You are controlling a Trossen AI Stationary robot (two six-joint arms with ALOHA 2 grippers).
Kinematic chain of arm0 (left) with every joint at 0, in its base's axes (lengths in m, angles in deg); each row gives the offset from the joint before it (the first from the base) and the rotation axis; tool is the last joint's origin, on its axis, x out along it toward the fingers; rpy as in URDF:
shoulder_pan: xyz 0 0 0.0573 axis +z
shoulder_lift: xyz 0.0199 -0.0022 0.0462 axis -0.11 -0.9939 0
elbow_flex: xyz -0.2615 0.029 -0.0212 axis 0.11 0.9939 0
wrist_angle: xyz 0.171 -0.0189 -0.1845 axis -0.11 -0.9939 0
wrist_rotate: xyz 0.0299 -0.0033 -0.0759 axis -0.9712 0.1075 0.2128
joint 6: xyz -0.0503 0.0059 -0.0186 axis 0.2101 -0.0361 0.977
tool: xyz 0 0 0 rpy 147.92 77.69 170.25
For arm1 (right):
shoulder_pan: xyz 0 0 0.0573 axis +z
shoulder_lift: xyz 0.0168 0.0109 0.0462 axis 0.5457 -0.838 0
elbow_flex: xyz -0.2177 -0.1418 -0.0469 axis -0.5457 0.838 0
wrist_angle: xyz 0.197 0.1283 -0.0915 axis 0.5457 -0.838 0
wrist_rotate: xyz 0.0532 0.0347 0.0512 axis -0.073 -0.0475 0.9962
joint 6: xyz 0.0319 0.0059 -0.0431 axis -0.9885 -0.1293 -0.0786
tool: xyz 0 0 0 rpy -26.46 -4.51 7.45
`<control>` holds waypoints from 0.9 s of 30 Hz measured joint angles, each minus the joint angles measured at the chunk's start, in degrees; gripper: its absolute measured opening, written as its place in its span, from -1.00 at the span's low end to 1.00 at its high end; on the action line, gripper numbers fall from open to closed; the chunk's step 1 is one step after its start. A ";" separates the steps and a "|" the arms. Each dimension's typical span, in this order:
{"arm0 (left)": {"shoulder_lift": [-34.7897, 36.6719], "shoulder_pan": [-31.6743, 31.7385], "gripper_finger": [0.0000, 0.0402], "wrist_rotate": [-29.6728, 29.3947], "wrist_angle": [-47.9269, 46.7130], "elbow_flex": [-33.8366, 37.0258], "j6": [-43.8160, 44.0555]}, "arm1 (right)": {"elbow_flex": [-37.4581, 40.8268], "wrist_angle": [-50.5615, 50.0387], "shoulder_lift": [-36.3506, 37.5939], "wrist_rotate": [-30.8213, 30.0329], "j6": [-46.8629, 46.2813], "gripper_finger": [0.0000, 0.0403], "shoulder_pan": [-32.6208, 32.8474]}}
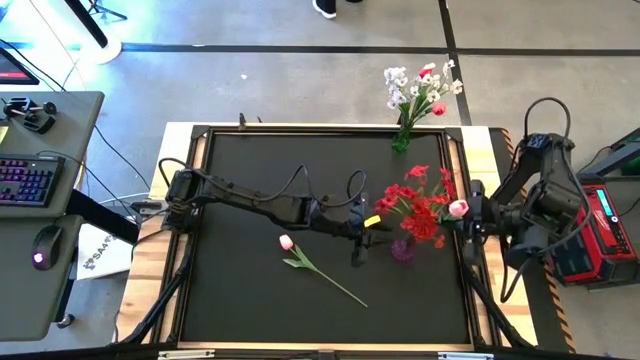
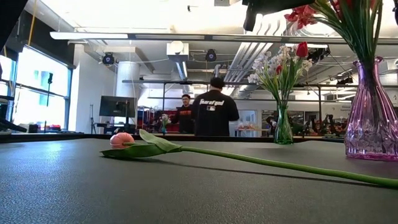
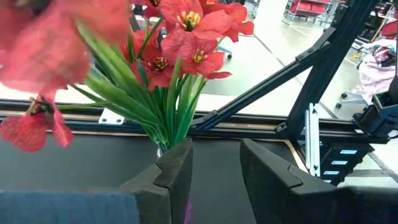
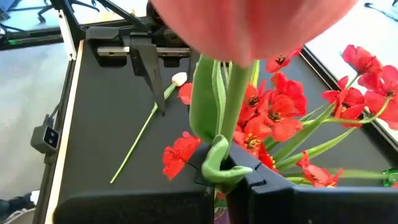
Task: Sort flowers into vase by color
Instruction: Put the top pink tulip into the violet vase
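A purple vase stands right of the table's middle and holds a bunch of red flowers. My left gripper is open and stands level just left of it. The stems' base shows beyond one fingertip, and nothing lies between the fingers. My right gripper hovers right of the bunch, shut on a pink tulip. A second pink tulip lies flat on the table with its stem running toward the near right. At the far edge a green vase holds white-lavender sprigs and a red tulip. My right gripper pinches the pink tulip's green stem and a curled leaf between its two fingers, a short way below the blossom. The fingers slant down from the table's right side. The tulip is lifted clear, its blossom toward the red bunch. The lower stem is hidden.
A raised dark frame borders the black table top. A desk with a keyboard stands off to the left. People stand in the room beyond the far edge. Bare table lies near and left of the loose tulip.
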 joint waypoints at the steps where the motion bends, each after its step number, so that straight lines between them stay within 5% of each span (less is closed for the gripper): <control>1: 0.00 -0.07 -0.40 0.00 0.00 0.00 -0.12 | 0.00 0.00 -0.34 -0.09 0.06 -1.00 -0.01; 15: 0.02 -1.51 -0.40 -0.04 -0.02 0.00 -1.17 | 0.00 -3.18 -6.84 0.29 -2.79 -0.96 0.01; 27: 0.67 -3.91 -0.40 -0.43 -9.29 0.04 -1.60 | -5.11 -4.18 -6.52 5.69 -13.06 -0.07 0.01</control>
